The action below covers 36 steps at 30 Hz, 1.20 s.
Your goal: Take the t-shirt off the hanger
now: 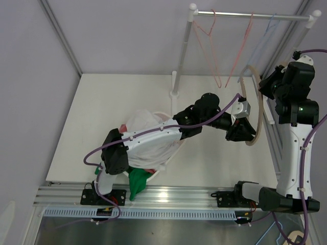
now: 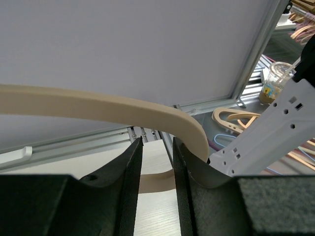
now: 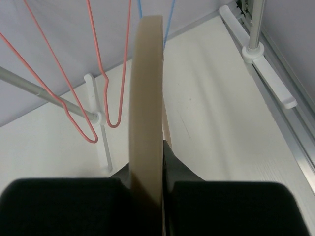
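A bare beige wooden hanger stands upright at the right of the table. My right gripper is shut on its upper arc; in the right wrist view the hanger runs edge-on between the fingers of that gripper. My left gripper is at the hanger's lower end. In the left wrist view its jaws stand slightly apart with part of the hanger's curve showing between them. A white t-shirt lies bunched in a basket under the left arm.
A clothes rail at the back carries red wire hangers and a blue one, on a white post. The basket also holds a green cloth hanging over the table's front edge.
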Tool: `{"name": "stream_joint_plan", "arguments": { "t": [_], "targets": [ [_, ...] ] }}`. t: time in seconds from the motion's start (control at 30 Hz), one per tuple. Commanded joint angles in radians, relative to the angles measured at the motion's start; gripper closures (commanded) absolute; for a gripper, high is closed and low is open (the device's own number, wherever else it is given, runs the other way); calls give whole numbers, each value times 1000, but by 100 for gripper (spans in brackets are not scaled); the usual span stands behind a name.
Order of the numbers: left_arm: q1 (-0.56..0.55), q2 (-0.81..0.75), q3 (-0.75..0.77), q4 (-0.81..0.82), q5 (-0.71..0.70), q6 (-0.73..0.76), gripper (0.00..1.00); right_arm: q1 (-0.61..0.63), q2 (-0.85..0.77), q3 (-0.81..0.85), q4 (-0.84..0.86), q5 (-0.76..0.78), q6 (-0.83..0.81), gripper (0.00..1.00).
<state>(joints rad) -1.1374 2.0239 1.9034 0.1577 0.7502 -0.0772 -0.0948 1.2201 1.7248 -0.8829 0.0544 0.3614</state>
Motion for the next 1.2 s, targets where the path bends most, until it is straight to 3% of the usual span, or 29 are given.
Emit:
{"name": "stream_joint_plan", "arguments": {
  "t": [0.0, 0.13, 0.33, 0.57, 0.63, 0.77, 0.93, 1.07, 1.1, 1.17],
  "targets": [
    [-61, -82, -1, 31, 83, -4, 64, 1, -5, 19, 121, 30, 10, 100],
    [-67, -62, 66, 4, 74, -6, 64, 0, -16, 2, 125, 25, 8, 100],
    [-67, 18, 340, -118, 67, 10, 64, 1, -31, -25, 139, 21, 11, 100],
    [-65, 45, 404, -115, 58, -23, 58, 0, -34, -37, 148, 19, 10, 100],
    [-67, 42, 385, -125, 41, -9, 46, 0, -36, -31, 148, 22, 10, 100],
    [-65, 22, 327, -150, -3, 25, 1, 0, -28, -7, 133, 19, 5, 100],
    [-55, -86, 197, -184, -109, 68, 1, 0, -27, 10, 117, 47, -7, 100],
    [-15, -236, -44, -107, -253, 45, 1, 0, -11, 45, 104, 82, -21, 100],
    [1, -273, -179, -80, -264, 30, 1, 0, -8, 54, 102, 102, -35, 100],
    [59, -394, -268, 5, -262, -16, 1, -8, 1, 88, 91, 116, -50, 100]
  ]
}}
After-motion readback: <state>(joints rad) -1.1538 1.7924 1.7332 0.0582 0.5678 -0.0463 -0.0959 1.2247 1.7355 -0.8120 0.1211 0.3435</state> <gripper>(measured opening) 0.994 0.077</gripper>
